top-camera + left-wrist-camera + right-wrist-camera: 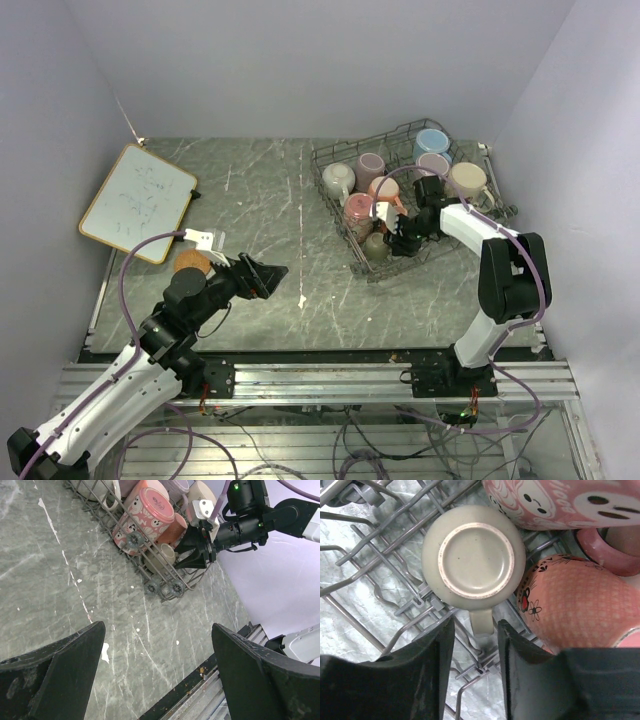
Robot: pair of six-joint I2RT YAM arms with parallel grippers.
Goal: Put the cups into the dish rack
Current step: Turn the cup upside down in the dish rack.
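The grey wire dish rack [322,190] stands at the back right with several cups in it: light blue [432,143], mauve [371,166], cream [467,178], pink printed [358,210], peach [384,188]. A small olive cup [474,557] lies bottom-up at the rack's near corner. My right gripper [476,625] is open, its fingers either side of that cup's handle [481,620] with a gap on each side. The pink face-printed cup [560,502] and a peach dotted cup [570,602] crowd it on the right. My left gripper [157,627] hangs wide open and empty over the table.
A wood-framed whiteboard [138,203] lies at the left with a round cork coaster [190,262] just below it, beside my left arm. The rack's corner feet [165,587] rest on the marbled table. A metal rail [320,375] runs along the near edge.
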